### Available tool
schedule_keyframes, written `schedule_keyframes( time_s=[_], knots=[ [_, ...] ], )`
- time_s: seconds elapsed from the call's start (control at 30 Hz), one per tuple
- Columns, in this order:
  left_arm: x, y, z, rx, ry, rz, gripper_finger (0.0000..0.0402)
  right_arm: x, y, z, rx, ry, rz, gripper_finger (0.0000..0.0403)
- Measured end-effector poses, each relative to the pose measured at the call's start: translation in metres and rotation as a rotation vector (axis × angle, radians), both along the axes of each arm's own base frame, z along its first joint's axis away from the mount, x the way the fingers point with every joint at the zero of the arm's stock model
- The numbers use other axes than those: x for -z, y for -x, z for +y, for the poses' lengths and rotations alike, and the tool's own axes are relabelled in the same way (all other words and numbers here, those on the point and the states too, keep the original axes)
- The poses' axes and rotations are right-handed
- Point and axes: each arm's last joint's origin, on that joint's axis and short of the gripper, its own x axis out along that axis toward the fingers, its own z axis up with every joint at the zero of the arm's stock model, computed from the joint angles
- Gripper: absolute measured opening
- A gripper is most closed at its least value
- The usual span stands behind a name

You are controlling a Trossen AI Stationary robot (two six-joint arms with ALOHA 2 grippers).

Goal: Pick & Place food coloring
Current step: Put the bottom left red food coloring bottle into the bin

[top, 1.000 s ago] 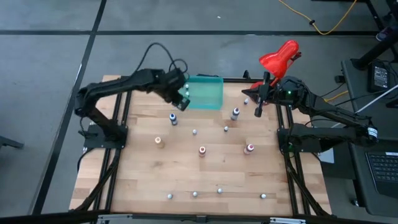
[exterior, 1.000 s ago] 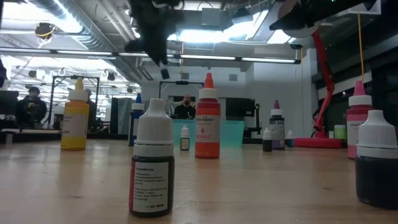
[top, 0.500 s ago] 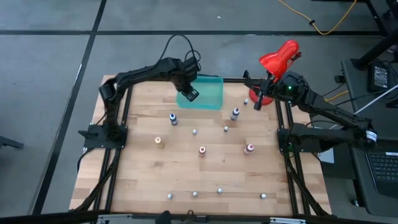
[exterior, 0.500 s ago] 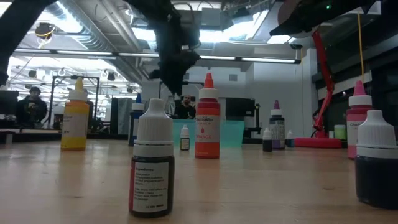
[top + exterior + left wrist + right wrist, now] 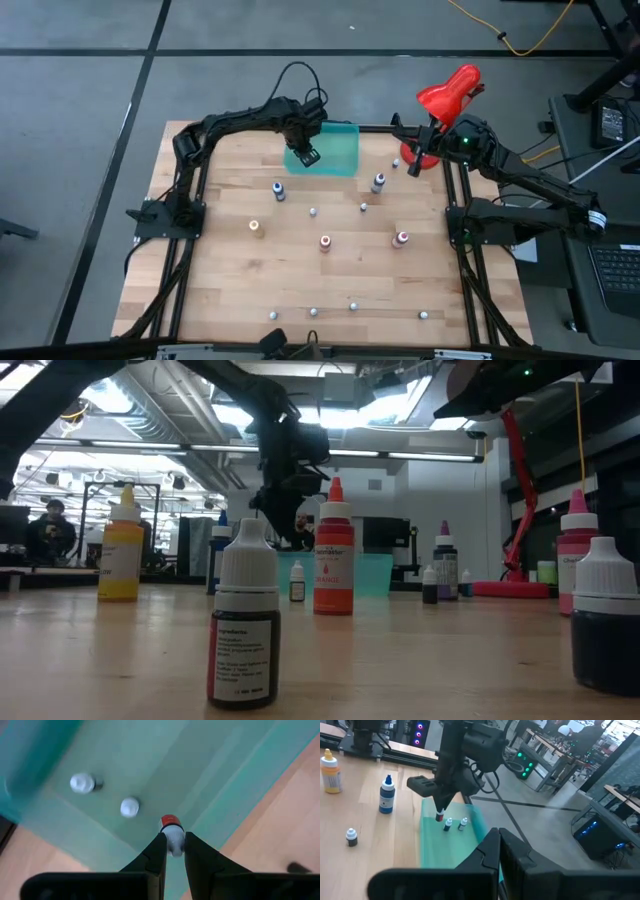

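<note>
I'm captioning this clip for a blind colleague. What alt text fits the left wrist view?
The left hand holds a small red bottle by its pale cap, hanging above a teal tray. Two small white-capped bottles already lie in the tray, and the wooden table shows beside it.

Overhead cam looks straight down on my whole table [image 5: 230,290]; low cam sits at tabletop level, facing across it into the room, bottles close to lens. L wrist cam points down, close, into the teal tray [image 5: 150,765]; R wrist cam sees that tray [image 5: 440,850] from farther off, also in overhead.
</note>
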Motion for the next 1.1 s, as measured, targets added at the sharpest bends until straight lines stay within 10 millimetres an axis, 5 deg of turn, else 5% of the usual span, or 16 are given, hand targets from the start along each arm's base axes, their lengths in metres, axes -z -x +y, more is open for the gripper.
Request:
schedule_keyframes(
  time_s=[0.47, 1.1],
  knots=[
    [0.027, -0.013, 0.007, 0.042, -0.008, 0.001, 0.0046, 0.0, 0.0, 0.0, 0.0, 0.0, 0.002, 0.0012],
    [0.049, -0.007, 0.005, 0.027, 0.024, 0.047, 0.0052, 0.0, 0.0, 0.0, 0.0, 0.0, 0.002, 0.0012]
  ],
)
